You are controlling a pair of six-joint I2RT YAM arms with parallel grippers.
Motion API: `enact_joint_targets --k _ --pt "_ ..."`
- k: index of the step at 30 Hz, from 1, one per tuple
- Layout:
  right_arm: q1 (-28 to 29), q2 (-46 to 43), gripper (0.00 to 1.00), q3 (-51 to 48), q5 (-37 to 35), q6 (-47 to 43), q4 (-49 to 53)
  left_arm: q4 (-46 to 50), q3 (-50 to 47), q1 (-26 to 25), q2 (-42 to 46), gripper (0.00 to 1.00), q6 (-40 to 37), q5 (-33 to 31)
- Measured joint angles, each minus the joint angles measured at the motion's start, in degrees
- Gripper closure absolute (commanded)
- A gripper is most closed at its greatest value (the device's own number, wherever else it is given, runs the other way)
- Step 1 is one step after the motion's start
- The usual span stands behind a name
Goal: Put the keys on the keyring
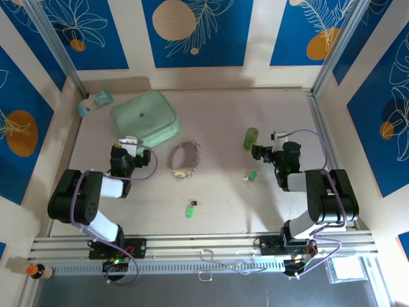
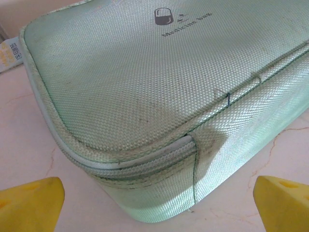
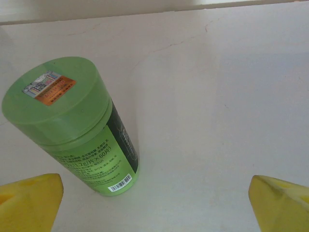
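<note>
Top external view sets the keyring (image 1: 184, 160), a floppy silvery chain loop with a whitish band, mid-worktop (image 1: 223, 198). The two tiny green-headed keys lie apart from it: one key (image 1: 190, 209) nearer the arm bases, the other key (image 1: 251, 176) toward the right arm. Left wrist view adds the mint bag (image 2: 145, 87), woven, zipped and lettered, before the released, empty left gripper (image 2: 157, 205). Right wrist view adds a green cylinder (image 3: 72, 125) with a stickered lid, before the right gripper (image 3: 154, 205), also spread wide and empty.
</note>
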State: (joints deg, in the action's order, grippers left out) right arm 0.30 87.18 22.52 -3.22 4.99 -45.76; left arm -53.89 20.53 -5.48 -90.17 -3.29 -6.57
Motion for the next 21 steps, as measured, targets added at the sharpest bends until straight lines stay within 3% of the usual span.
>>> enact_joint_targets --k 21 --pt "0.00 0.00 0.01 0.00 0.00 0.00 0.00 -0.02 0.00 0.00 0.00 0.00 -0.02 0.61"
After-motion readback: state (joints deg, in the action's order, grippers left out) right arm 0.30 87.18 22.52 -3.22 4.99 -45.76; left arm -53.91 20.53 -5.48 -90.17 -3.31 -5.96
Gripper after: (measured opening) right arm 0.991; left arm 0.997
